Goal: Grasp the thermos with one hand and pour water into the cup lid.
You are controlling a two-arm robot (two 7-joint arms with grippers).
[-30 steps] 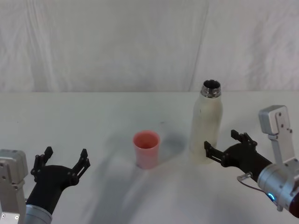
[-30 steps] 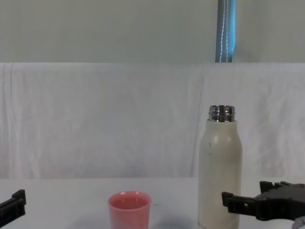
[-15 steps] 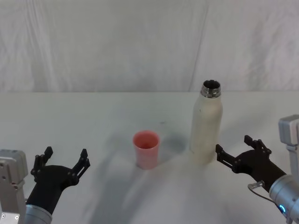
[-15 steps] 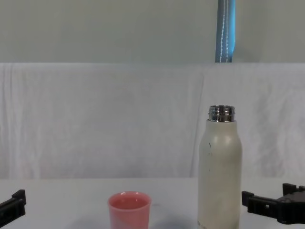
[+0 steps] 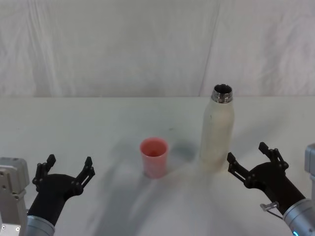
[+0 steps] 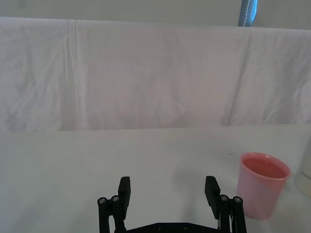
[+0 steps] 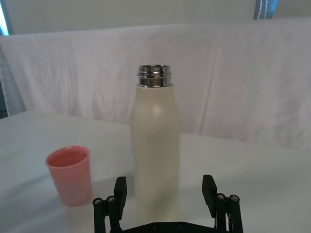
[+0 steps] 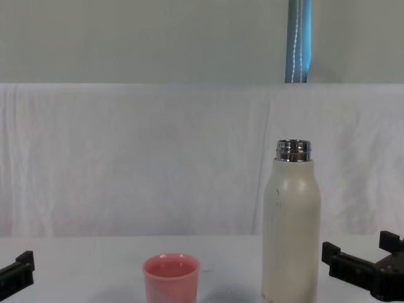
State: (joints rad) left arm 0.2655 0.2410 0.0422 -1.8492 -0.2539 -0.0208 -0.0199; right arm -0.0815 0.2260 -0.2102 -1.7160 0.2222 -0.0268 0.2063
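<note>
Right end effector point(image 5: 250, 164): positioned in the lower right of the head view, low over the desk point(image 5: 98, 123). Its two black fingers are spread wide and grip nothing. The finger nearer the thermos point(image 5: 217, 130) ends just beside the bottle's base, with a narrow strip of desk visible between them; no contact is seen. In the right wrist view the same end effector point(image 7: 165, 194) has its fingers standing apart on either side of the thermos point(image 7: 155, 141), which rises beyond them, clear of both. In the chest view the fingers enter at the lower right edge, beside the bottle's lower body.

Left end effector point(image 5: 66, 170): positioned in the lower left of the head view, fingers likewise spread, holding nothing, well apart from both task items. In the left wrist view its fingers point(image 6: 168, 194) frame bare desk, with the cup lid point(image 6: 263, 183) off to one side of them.

Thermos: stands upright on the desk, right of centre in the head view. Cream-white body, steel threaded neck, mouth uncapped and open to the top. In the chest view point(image 8: 291, 221) it stands far taller than the cup.

Cup lid point(image 5: 154, 157): small, pink, upright, rim upward, near the centre of the head view, to the left of the thermos and apart from it. Whether it holds any liquid cannot be told.

Surroundings: a white cloth backdrop point(image 5: 123, 44) hangs behind the desk.
</note>
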